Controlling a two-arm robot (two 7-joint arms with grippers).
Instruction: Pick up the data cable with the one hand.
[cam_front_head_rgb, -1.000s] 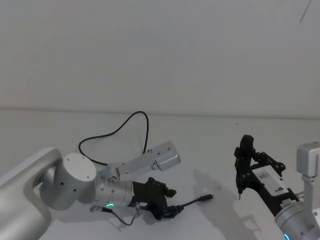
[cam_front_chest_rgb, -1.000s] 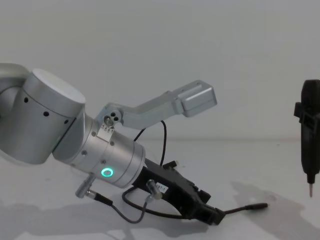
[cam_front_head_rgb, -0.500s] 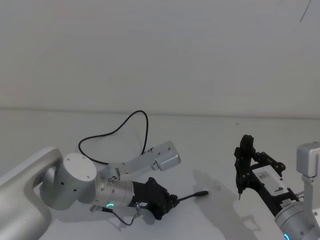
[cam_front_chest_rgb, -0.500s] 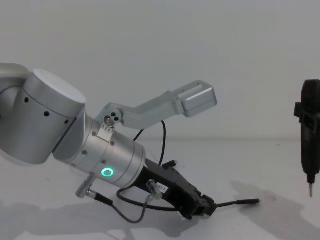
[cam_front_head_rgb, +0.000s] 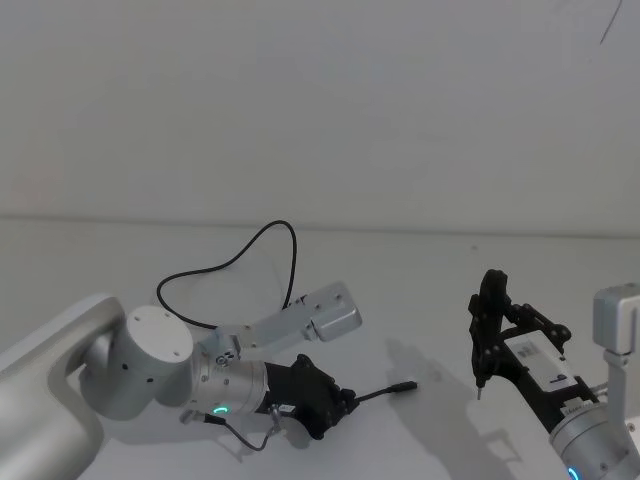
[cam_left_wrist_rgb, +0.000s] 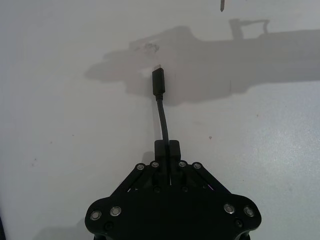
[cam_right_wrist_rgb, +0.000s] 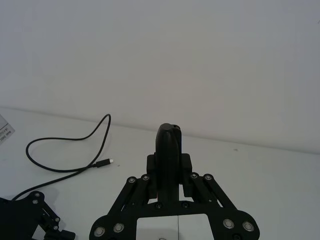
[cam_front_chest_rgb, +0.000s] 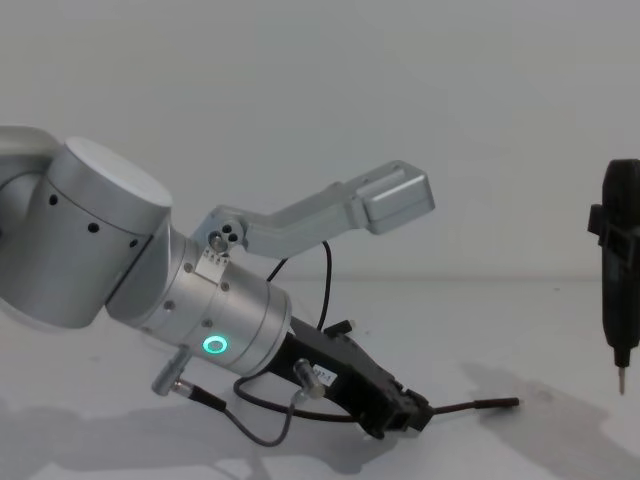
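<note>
One thin pinch, my left gripper (cam_left_wrist_rgb: 166, 148) clenched on the cable (cam_left_wrist_rgb: 162, 114) just behind its plug (cam_left_wrist_rgb: 158, 80) low over the table (cam_left_wrist_rgb: 60, 125), could slip as the trailing loops (cam_front_head_rgb: 268, 236) drag, while my right gripper (cam_right_wrist_rgb: 169, 170) idles aside, clamping a pen (cam_front_chest_rgb: 620, 260).

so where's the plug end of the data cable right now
In the head view the data cable's plug sticks out just right of the left gripper, whose fingers pinch the cord behind it, low near centre.

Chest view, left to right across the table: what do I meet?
Silver wrist cylinder with green ring light, black two-jaw left gripper, slim plug of the thin black data cable, black pen-like tool.
</note>
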